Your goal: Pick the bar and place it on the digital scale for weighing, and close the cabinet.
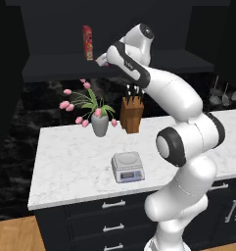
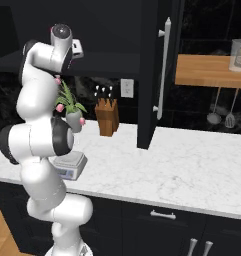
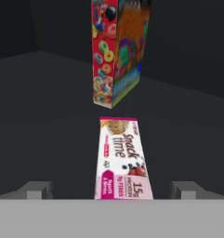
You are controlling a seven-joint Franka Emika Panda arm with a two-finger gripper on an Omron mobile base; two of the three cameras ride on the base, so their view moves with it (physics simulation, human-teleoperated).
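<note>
Fingers stand wide at the bottom of the hand view, holding nothing. Between them lies the bar on the cabinet shelf, its long axis running up the frame, away from the gripper, toward the box.

The flat pink-and-white snack bar packet loses its near end behind the grey band. In the left base view the white arm covers nearly all of it (a pale sliver shows). The tall red cereal box is cropped at the top edge. The small grey digital scale sits clear of the arm in the left base view.
</note>
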